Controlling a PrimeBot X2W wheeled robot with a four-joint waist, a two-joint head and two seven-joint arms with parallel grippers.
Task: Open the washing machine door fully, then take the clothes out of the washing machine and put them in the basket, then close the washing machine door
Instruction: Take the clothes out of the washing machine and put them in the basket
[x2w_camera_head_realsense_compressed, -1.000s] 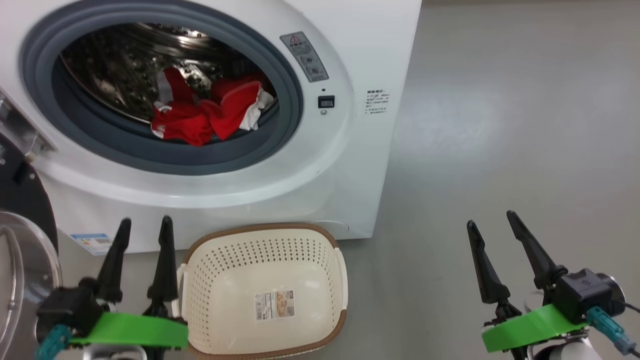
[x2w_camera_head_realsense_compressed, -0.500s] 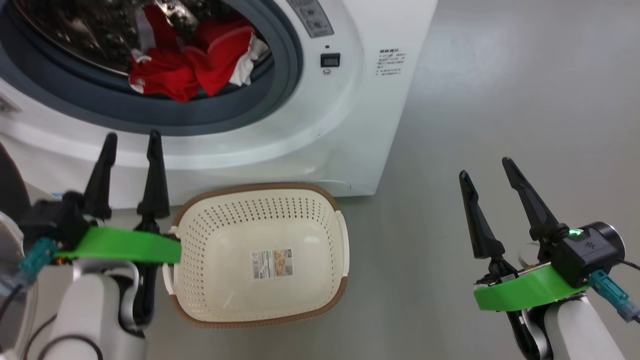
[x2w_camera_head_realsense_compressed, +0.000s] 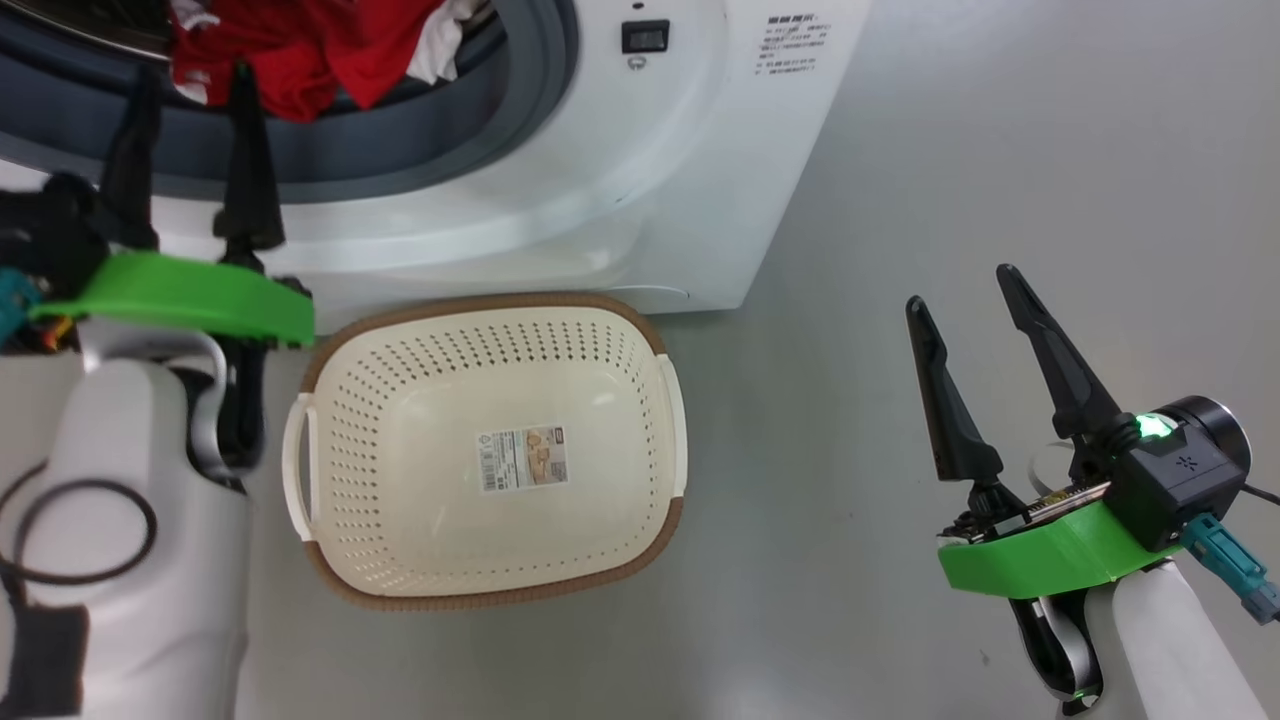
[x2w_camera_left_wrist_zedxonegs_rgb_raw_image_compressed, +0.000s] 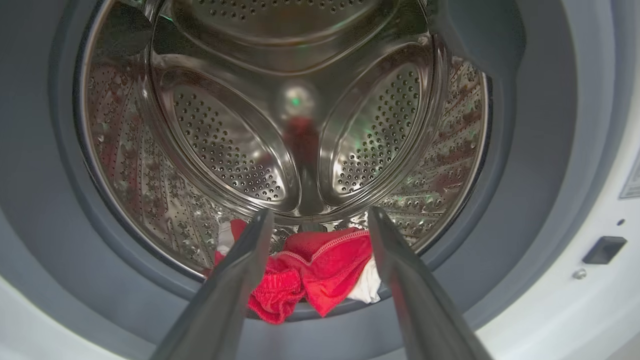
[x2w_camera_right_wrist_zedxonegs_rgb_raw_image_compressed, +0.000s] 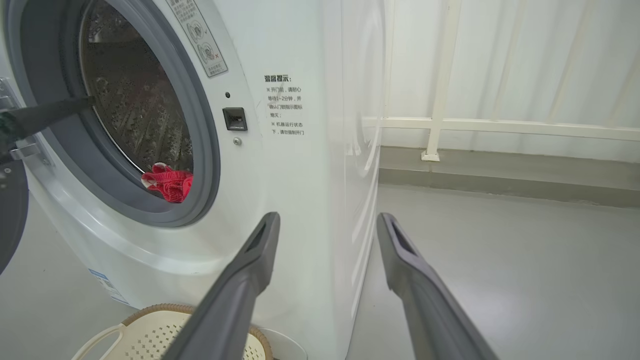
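The washing machine (x2w_camera_head_realsense_compressed: 600, 150) stands with its round mouth uncovered. Red clothes (x2w_camera_head_realsense_compressed: 290, 50) with white trim lie at the front of the steel drum (x2w_camera_left_wrist_zedxonegs_rgb_raw_image_compressed: 225, 140), against the grey rubber ring (x2w_camera_left_wrist_zedxonegs_rgb_raw_image_compressed: 525, 150). My left gripper (x2w_camera_head_realsense_compressed: 195, 70) is open and points into the mouth, its fingers framing the clothes (x2w_camera_left_wrist_zedxonegs_rgb_raw_image_compressed: 320, 265) from just outside the ring, touching nothing. The cream basket (x2w_camera_head_realsense_compressed: 640, 330) sits empty on the floor before the machine. My right gripper (x2w_camera_head_realsense_compressed: 960, 287) hangs open and empty over the floor, to the right. The washing machine door (x2w_camera_right_wrist_zedxonegs_rgb_raw_image_compressed: 7, 215) shows as a dark edge, swung open.
Grey floor (x2w_camera_head_realsense_compressed: 1000, 150) spreads to the right of the machine. A white railing and pale wall (x2w_camera_right_wrist_zedxonegs_rgb_raw_image_compressed: 500, 125) stand behind it. My left forearm (x2w_camera_head_realsense_compressed: 130, 520) sits just left of the basket's handle (x2w_camera_head_realsense_compressed: 295, 460).
The head camera has tipped downward, shifting the whole picture. My left gripper has gone from beside the basket forward to the drum mouth. The right gripper has moved a little; the basket and clothes have kept their places.
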